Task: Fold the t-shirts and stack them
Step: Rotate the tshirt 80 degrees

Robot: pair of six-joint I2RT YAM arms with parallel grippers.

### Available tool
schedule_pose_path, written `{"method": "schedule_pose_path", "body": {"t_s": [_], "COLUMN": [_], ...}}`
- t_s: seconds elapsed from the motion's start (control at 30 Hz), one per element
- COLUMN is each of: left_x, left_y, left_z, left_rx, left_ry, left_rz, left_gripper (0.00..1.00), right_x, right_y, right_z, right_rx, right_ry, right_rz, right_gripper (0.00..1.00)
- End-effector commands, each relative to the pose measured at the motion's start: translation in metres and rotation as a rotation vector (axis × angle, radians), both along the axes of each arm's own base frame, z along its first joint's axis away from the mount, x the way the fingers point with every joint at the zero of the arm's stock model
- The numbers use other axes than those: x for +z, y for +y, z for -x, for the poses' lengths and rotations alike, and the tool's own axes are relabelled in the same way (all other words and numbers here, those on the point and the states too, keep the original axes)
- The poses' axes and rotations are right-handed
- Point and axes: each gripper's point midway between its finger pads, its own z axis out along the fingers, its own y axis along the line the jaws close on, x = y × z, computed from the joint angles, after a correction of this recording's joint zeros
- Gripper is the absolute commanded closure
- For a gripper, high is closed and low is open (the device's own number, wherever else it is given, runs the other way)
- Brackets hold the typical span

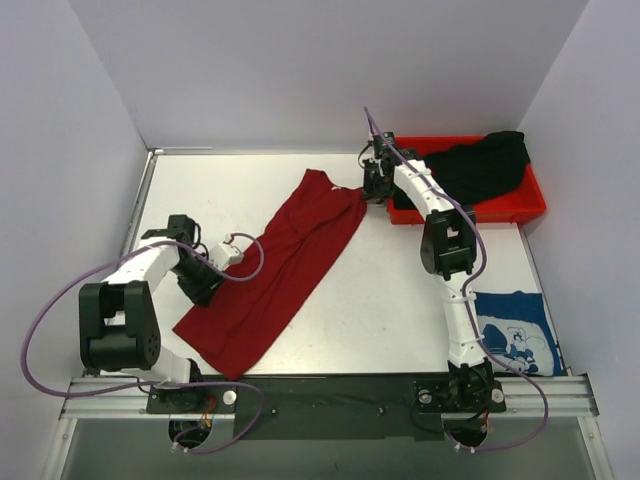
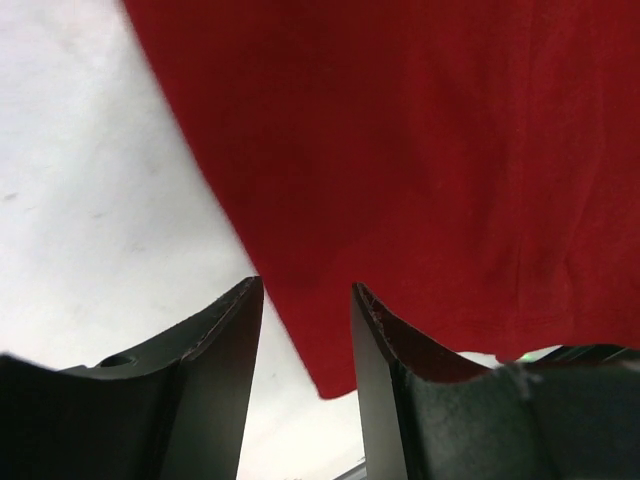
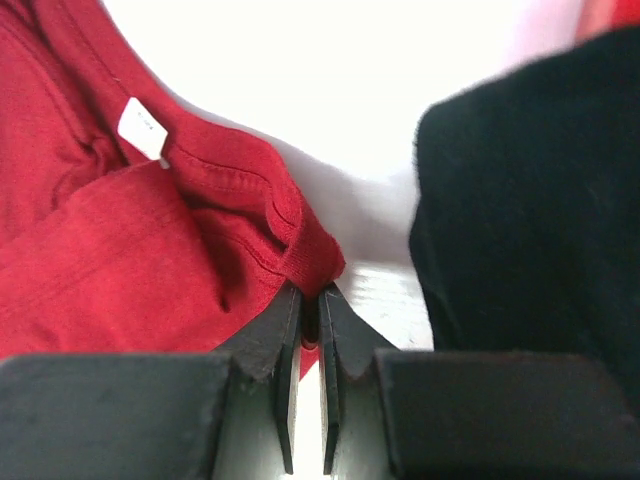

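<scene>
1. The dark red t-shirt (image 1: pixel 275 270) lies stretched in a long diagonal band across the white surface (image 1: pixel 380 300). It runs from the near left toward the far middle.
2. The right tool (image 1: pixel 372 190) is at the shirt's far end, just beside the left end of the bright red tray (image 1: pixel 535 200). In the right wrist view its fingers are pressed almost together on a bunched hem fold of the dark red cloth, so the tool (image 3: pixel 310 290) is gripping the shirt. A small white label (image 3: pixel 140 128) shows on the cloth just beyond the grip.
3. The left tool (image 1: pixel 210 288) sits at the shirt's left edge, toward the near end. In the left wrist view its fingers stand apart, so the tool (image 2: pixel 305 290) is open. A corner of the red cloth hangs between them, and neither finger is pressed onto it.
4. The black t-shirt (image 1: pixel 485 165) is heaped loosely in the tray at the far right, with part of it draped over the rim.
5. The blue t-shirt (image 1: pixel 515 330) with a white print lies flat at the near right of the surface, right of the right arm and well apart from the red shirt.
</scene>
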Motion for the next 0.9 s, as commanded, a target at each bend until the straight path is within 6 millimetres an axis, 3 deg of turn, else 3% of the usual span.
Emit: {"method": "schedule_pose_path", "body": {"t_s": [0.0, 0.07, 0.33, 0.4, 0.47, 0.5, 0.6, 0.7, 0.77, 0.8, 0.83, 0.87], "left_x": [-0.021, -0.026, -0.022, -0.016, -0.005, 0.003, 0.012, 0.022, 0.03, 0.034, 0.042, 0.051], "left_y": [-0.019, -0.033, -0.102, -0.116, -0.128, -0.132, -0.122, -0.102, -0.091, -0.084, -0.082, -0.077], "left_z": [0.007, 0.018, 0.06, 0.068, 0.071, 0.067, 0.067, 0.07, 0.073, 0.073, 0.067, 0.058], "left_rx": [-0.038, -0.087, -0.293, -0.302, -0.294, -0.293, -0.264, -0.253, -0.234, -0.204, -0.205, -0.168], "left_ry": [0.046, 0.075, 0.159, 0.187, 0.201, 0.181, 0.165, 0.14, 0.135, 0.139, 0.101, 0.07], "left_rz": [0.009, 0.028, 0.191, 0.249, 0.309, 0.331, 0.295, 0.265, 0.261, 0.265, 0.274, 0.291], "left_gripper": [0.5, 0.5, 0.5, 0.5, 0.5, 0.49, 0.49, 0.47, 0.47, 0.47, 0.46, 0.46], "right_x": [0.033, 0.023, 0.044, 0.048, 0.056, 0.061, 0.093, 0.131, 0.186, 0.187, 0.211, 0.215], "right_y": [0.015, 0.012, 0.0, 0.0, -0.001, -0.002, -0.004, 0.0, 0.013, 0.018, 0.03, 0.036], "right_z": [-0.032, -0.04, -0.081, -0.087, -0.091, -0.092, -0.089, -0.084, -0.068, -0.059, -0.041, -0.029], "right_rx": [0.001, -0.022, -0.119, -0.115, -0.106, -0.094, -0.063, -0.011, 0.065, 0.092, 0.161, 0.194], "right_ry": [-0.122, -0.114, -0.224, -0.25, -0.274, -0.289, -0.345, -0.423, -0.498, -0.492, -0.518, -0.515], "right_rz": [-0.125, -0.144, -0.25, -0.266, -0.272, -0.266, -0.261, -0.283, -0.344, -0.357, -0.388, -0.396], "right_gripper": [1.0, 1.0, 1.0, 0.84, 0.55, 0.51, 0.41, 0.38, 0.38, 0.36, 0.32, 0.3]}}
